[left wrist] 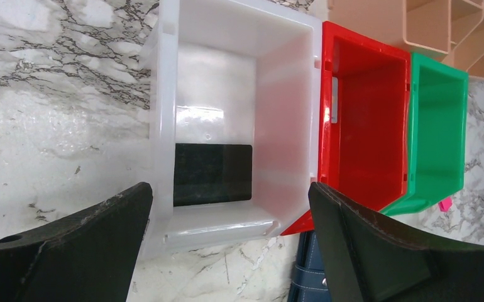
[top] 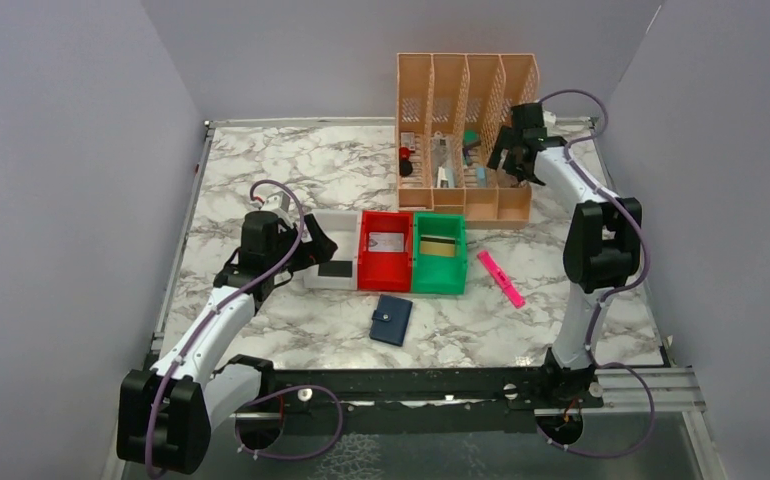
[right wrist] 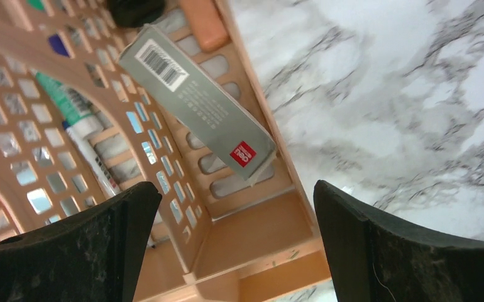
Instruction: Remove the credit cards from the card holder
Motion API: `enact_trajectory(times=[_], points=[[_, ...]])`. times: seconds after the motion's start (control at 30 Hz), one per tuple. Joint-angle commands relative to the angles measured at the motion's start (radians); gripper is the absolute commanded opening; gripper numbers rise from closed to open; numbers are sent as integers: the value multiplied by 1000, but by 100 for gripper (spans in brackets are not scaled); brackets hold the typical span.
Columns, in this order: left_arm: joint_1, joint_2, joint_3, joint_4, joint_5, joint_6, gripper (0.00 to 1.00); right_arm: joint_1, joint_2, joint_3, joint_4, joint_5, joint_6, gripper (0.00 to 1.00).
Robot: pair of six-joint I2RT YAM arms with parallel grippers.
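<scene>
The card holder (top: 391,320) is a navy-blue wallet lying closed, snap tab up, on the marble in front of the red bin; its edge shows in the left wrist view (left wrist: 308,277). A black card (top: 335,269) lies in the white bin (top: 329,225) and also shows in the left wrist view (left wrist: 213,174). A silvery-grey card (top: 386,242) lies in the red bin (top: 366,262). A tan-gold card (top: 439,247) lies in the green bin (top: 439,283). My left gripper (top: 316,248) is open and empty above the white bin's near-left edge (left wrist: 230,251). My right gripper (top: 509,160) is open and empty at the orange organizer (right wrist: 236,251).
An orange slotted file organizer (top: 466,110) stands at the back, holding pens, tubes and a grey barcoded box (right wrist: 195,100). A pink stick (top: 501,278) lies right of the green bin. Walls enclose the table on three sides.
</scene>
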State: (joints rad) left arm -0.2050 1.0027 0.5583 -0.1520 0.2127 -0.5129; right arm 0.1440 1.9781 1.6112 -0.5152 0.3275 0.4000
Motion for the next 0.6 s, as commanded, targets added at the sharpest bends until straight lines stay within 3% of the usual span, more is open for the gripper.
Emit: enact_trajectory(times=[0.0,0.57], points=[[-4,2,-6,8,14,3,99,-140,93,69,-99,104,34,99],[-3,21,-15,18,3,-1,99,-340,29,-31,-94,88,101,99]])
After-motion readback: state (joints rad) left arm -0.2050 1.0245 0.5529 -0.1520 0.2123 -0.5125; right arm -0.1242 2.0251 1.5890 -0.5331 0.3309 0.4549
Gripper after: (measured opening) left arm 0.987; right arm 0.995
